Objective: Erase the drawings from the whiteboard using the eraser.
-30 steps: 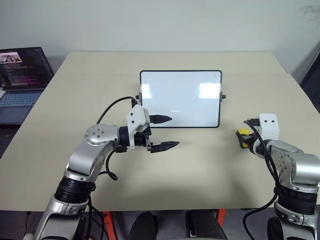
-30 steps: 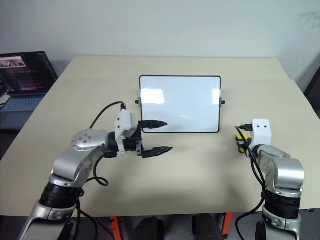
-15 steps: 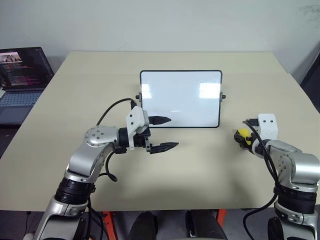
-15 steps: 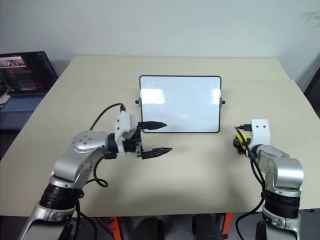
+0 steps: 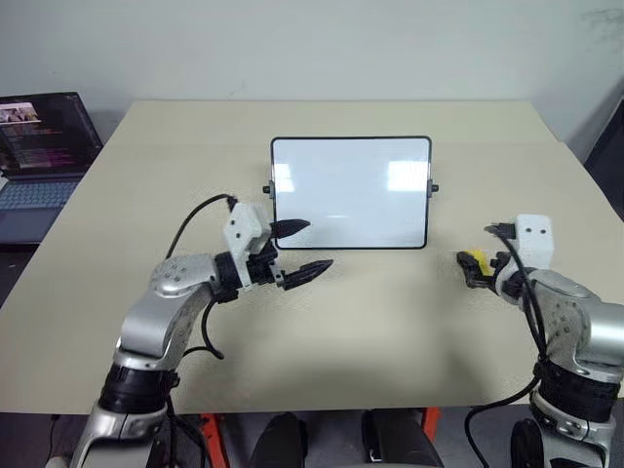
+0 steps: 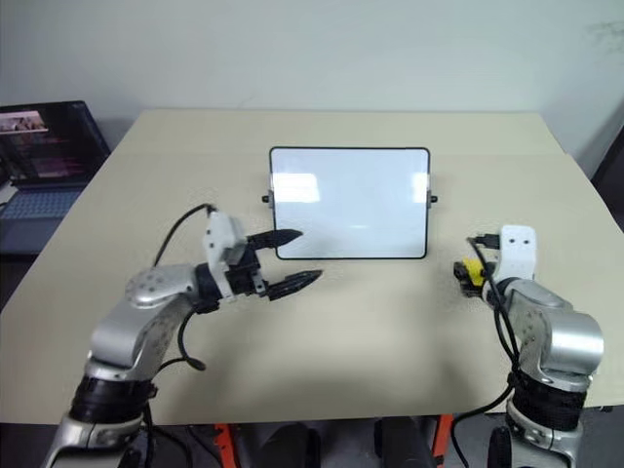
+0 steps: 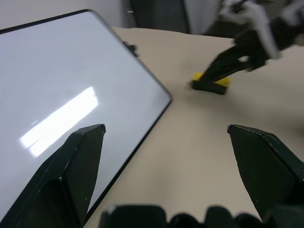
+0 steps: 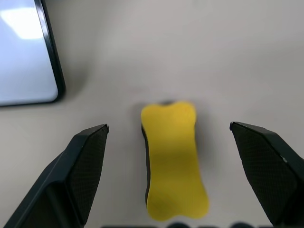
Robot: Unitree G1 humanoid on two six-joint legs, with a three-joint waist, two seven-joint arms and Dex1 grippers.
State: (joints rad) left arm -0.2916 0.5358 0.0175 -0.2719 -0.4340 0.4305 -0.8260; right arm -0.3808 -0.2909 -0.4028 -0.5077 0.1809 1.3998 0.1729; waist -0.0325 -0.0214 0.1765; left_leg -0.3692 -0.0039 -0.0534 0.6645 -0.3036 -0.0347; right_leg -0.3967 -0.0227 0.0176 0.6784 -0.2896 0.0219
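I see the whiteboard [image 5: 351, 192] standing tilted near the middle of the beige table [image 5: 390, 322], its black frame and small side knobs plain to see. Its white face shows glare patches and no marks that I can make out; I cannot find the drawings on it.

The eraser [image 8: 173, 159] lies flat on the table to the right of the board, well apart from it, yellow side up with a dark edge showing underneath. In the right wrist view it sits between my right gripper's [image 8: 183, 175] two black fingers, which are spread wide on either side of it with clear table showing between each finger and the block. So the right gripper has its fingers fully parted and has hold of nothing; the eraser rests free on the table. From the head camera the right gripper [image 5: 480, 265] hangs right over the eraser [image 5: 474, 260].

My left gripper [image 5: 304, 247] hovers in front of the board's lower left corner, pointing roughly level toward the right. Its fingers are spread apart with nothing between them. Through the left wrist view I see the board's [image 7: 66, 85] lower edge past one finger and the yellow eraser [image 7: 211, 83] far across the table.

A laptop [image 5: 44, 156] with a lit screen sits at the far left, off the table.
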